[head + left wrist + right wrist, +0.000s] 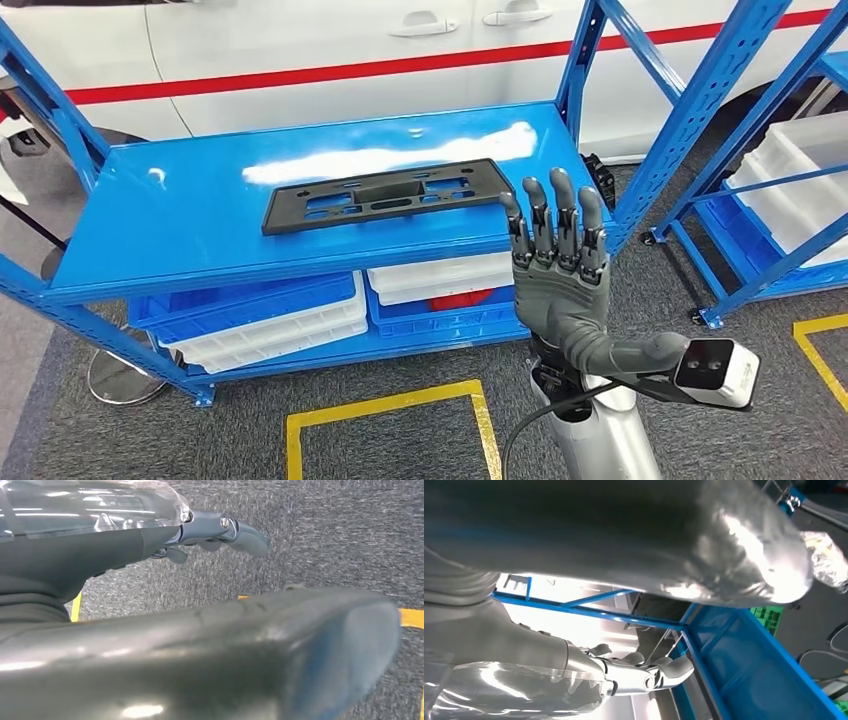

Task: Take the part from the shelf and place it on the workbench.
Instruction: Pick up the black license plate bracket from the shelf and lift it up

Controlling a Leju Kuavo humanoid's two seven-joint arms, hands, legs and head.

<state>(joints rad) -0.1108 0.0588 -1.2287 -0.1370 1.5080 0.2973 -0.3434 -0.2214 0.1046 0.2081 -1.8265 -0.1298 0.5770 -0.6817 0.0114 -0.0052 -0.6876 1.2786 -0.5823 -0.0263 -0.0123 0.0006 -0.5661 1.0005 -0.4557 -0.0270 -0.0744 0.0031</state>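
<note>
Looking down, I see the black part [388, 194] lying flat on the blue shelf [180, 220]; my right hand [556, 262] hovers just beside the part's end, fingers straight, spread, holding nothing.

No legible text, labels, brand marks or nos. on anything in view, near the hands or beyond.

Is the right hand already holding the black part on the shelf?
No. In the head view the right hand is raised with fingers straight and apart, beside the black part, which lies flat on the blue shelf.
</note>
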